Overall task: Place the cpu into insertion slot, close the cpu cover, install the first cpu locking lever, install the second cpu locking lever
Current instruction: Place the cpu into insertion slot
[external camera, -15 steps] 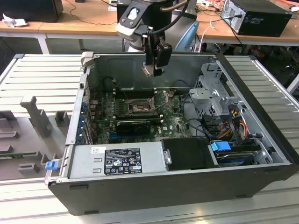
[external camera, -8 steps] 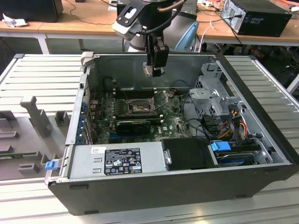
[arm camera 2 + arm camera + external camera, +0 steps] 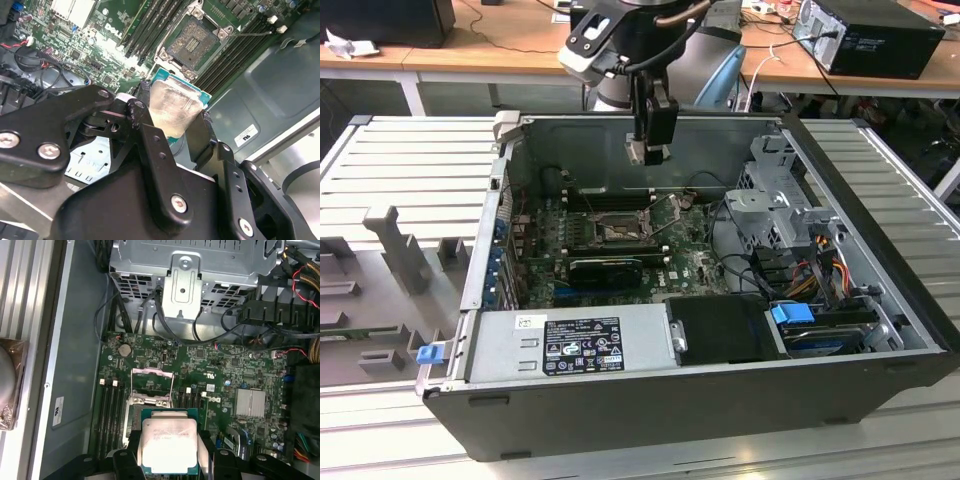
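My gripper (image 3: 648,152) hangs above the open computer case, shut on the cpu (image 3: 169,445), a pale metal square on a green carrier edge. In both wrist views the black fingers (image 3: 146,112) press its two opposite sides, and the cpu (image 3: 172,107) stays well above the green board. The insertion slot (image 3: 197,42) lies uncovered, its brownish pin field showing inside a metal rim. In the exterior view the insertion slot (image 3: 617,232) lies below and a little to the left of the gripper. The cpu cover (image 3: 152,384) stands flipped up beside the slot. Thin lever wires (image 3: 665,207) stick up near it.
Black memory slots (image 3: 155,27) flank the socket. A metal drive cage (image 3: 775,190) and cable bundles (image 3: 820,270) fill the exterior view's right. The power supply (image 3: 580,345) spans the near side. A silver heatsink (image 3: 250,402) sits on the board. Grey fixtures (image 3: 390,260) stand outside the case.
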You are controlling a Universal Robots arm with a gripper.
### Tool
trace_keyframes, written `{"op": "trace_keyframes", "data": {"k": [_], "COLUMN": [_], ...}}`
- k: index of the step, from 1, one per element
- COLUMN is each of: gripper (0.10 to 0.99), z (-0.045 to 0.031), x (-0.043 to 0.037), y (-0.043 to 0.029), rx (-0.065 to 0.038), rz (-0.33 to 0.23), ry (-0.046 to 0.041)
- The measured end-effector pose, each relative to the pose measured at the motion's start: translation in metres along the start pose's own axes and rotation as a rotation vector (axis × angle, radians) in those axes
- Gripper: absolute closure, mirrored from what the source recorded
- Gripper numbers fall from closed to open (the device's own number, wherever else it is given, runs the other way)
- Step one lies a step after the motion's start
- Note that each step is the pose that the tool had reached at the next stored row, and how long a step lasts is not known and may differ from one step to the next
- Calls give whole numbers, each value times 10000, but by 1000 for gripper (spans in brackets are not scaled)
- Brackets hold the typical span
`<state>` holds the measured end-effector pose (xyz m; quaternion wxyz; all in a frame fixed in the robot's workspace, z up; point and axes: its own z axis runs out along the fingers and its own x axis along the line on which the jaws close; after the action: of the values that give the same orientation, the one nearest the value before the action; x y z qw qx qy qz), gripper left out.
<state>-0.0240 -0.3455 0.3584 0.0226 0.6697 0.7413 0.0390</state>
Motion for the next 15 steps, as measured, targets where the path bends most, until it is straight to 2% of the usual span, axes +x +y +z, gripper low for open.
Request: {"op": "trace_keyframes", "data": {"k": [15], "gripper": [557], "z": [98], "x": [-2], "y": [-12], "rx": [1], "rz": [2], "ry": [-6]}}
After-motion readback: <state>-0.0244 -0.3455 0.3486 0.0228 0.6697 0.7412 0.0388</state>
